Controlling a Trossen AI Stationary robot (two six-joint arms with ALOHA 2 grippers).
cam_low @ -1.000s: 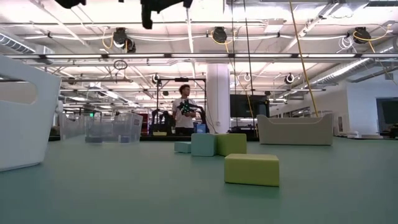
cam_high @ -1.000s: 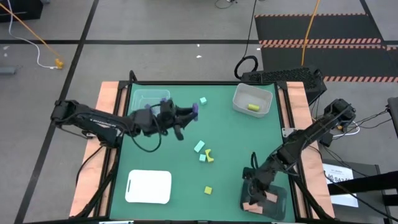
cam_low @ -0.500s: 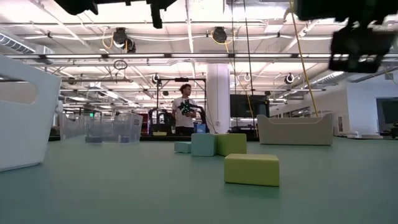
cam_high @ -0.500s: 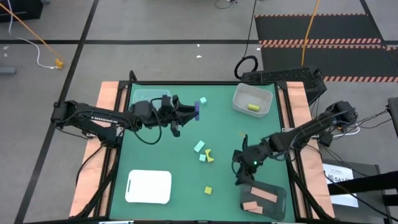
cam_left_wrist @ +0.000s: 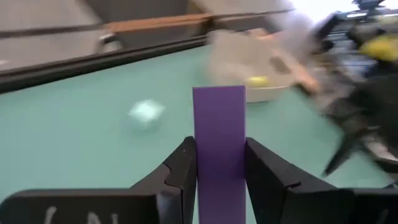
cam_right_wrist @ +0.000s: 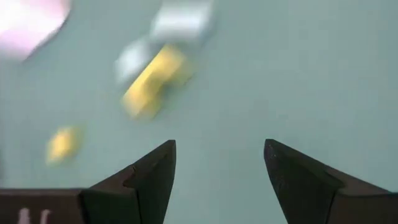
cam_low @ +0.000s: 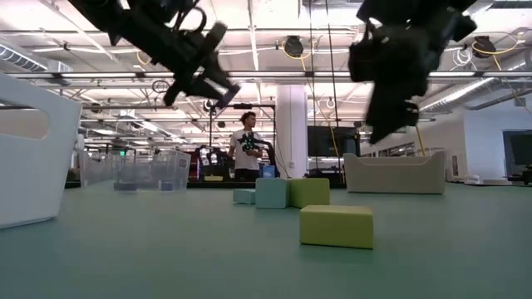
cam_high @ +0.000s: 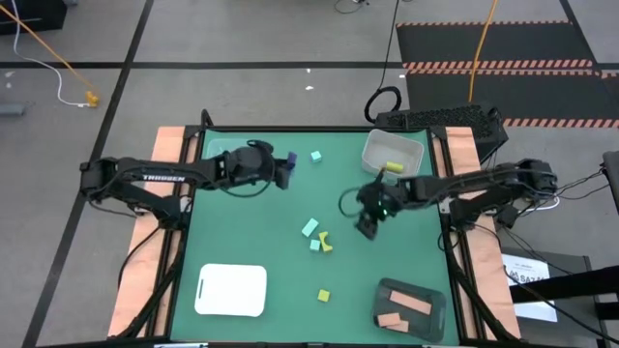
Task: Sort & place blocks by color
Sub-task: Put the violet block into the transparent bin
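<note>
My left gripper [cam_high: 287, 166] hovers over the far left of the table beside the clear tub [cam_high: 224, 152], shut on a purple bar [cam_left_wrist: 219, 140]. My right gripper [cam_high: 366, 224] is open above the table, right of a cluster of two mint blocks [cam_high: 309, 228] and a yellow arch [cam_high: 326, 241]; its wrist view shows that cluster [cam_right_wrist: 155, 78] blurred. Another mint block [cam_high: 315, 156] lies far of centre and a yellow cube [cam_high: 323, 295] lies near the front. A yellow cylinder [cam_high: 394, 167] lies in the white tub, and salmon pink blocks [cam_high: 404, 307] lie in the dark tray. My left gripper pinches the purple bar between its two fingers [cam_left_wrist: 183, 171] on the bar's two long sides [cam_left_wrist: 219, 180]. The bar lies along the fingers and sticks out past their tips. It is lifted clear of the table, its free end pointing toward the table's right.
The white tub [cam_high: 372, 155] stands at the far right corner, the dark tray [cam_high: 433, 304] at the near right, a white tray [cam_high: 231, 290] at the near left. Bare green table lies between them. A person stands in the room far behind the table [cam_low: 247, 149].
My right gripper has come down a little from above the dark tray and swung toward the far edge to mid-table, right of the block cluster. My left gripper, keeping hold of the purple bar, has come down and drawn back a little toward the clear tub.
</note>
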